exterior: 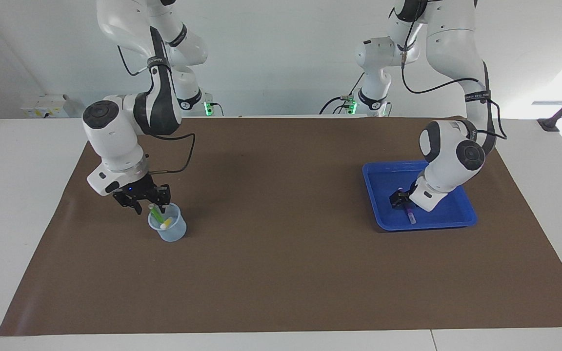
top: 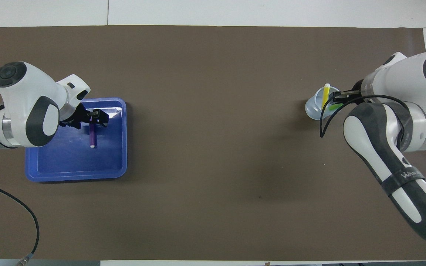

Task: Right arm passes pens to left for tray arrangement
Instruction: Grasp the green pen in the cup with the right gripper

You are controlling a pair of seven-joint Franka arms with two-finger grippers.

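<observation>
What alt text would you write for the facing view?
The left gripper sets a purple pen in the blue tray; the right gripper reaches into a clear cup holding green and yellow pens.

Two robot arms of glossy white rounded shells with dark grey, near-black panels at the joints. The right arm (exterior: 130,122) has round dark caps on its joint ends, a silver wrist ring, a small blue light on its black wrist and a thin black cable looping beside it. Its black gripper (exterior: 147,197) has two fingers. The left arm (exterior: 451,156) looks the same, with a black strap bearing small white lettering and black cables trailing along it. Its gripper (exterior: 400,199) is black too. Green lights glow at both bases.
</observation>
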